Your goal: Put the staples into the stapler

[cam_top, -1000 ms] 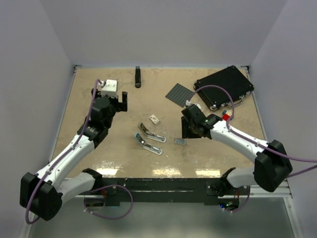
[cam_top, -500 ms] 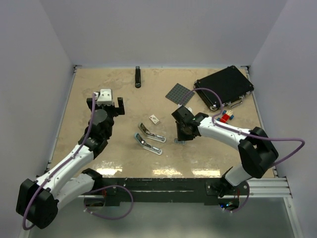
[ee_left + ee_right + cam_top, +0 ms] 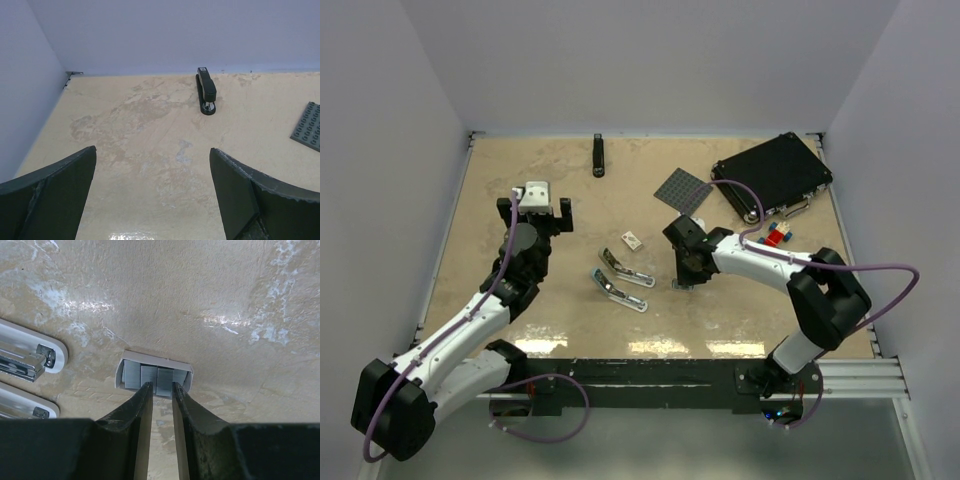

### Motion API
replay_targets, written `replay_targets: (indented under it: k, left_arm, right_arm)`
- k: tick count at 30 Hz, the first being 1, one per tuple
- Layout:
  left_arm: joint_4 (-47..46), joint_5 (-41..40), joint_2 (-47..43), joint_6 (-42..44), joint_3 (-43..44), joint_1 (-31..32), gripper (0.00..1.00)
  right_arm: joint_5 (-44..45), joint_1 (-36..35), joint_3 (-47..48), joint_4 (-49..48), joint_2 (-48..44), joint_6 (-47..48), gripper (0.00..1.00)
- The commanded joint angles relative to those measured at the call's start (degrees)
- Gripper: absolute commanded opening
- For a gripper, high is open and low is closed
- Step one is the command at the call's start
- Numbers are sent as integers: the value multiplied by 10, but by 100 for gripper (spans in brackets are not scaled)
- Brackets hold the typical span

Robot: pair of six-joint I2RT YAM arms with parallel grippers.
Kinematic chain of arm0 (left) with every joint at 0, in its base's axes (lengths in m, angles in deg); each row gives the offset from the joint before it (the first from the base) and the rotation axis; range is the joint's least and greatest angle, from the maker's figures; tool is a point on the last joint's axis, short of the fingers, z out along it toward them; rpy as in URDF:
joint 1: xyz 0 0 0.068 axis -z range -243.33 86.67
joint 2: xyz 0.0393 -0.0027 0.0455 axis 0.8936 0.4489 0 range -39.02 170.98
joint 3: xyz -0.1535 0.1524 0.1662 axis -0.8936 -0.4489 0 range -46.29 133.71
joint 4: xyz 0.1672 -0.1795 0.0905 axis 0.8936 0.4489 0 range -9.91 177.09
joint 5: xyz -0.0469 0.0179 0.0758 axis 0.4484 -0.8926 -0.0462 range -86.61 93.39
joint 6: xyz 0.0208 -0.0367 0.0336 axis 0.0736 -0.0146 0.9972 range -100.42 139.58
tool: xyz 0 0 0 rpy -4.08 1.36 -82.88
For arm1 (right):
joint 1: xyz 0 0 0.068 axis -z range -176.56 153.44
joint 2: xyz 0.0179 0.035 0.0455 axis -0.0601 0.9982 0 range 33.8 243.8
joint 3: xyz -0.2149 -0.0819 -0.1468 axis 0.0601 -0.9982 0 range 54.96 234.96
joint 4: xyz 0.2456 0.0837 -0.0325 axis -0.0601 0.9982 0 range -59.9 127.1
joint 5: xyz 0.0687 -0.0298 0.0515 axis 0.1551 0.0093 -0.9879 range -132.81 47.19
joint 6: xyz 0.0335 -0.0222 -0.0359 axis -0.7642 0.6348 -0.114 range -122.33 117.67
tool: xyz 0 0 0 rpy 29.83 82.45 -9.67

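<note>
Grey-blue tray [image 3: 155, 359], mottled beige table [image 3: 210, 290]

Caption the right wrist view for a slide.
Right gripper, jaws narrow, tips at the near edge of the tray of staples; staplers at left.

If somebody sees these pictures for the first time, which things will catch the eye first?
The right gripper draws the eye: its nearly closed jaws reach into the small grey tray of staples near the middle of the table; a grip cannot be confirmed. Left of it lie two opened staplers, side by side. The left gripper hovers wide open and empty, facing a slim black stapler at the far edge.
</note>
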Motion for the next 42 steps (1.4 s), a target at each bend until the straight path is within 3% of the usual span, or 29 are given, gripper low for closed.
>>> replay_targets:
  k: [1, 27, 37, 42]
  left_arm:
    - [-36, -3, -9, 7, -4, 3, 100]
    - [-35, 8, -14, 11, -7, 8, 100]
    - [-37, 9, -15, 14, -8, 10, 100]
    - [-37, 10, -14, 13, -8, 10, 100]
  right_arm:
    - [17, -2, 7, -16, 7, -14, 26]
    - [37, -1, -32, -2, -11, -23, 24]
    - [35, -1, 5, 15, -29, -13, 10]
    - [67, -1, 39, 70, -39, 3, 9]
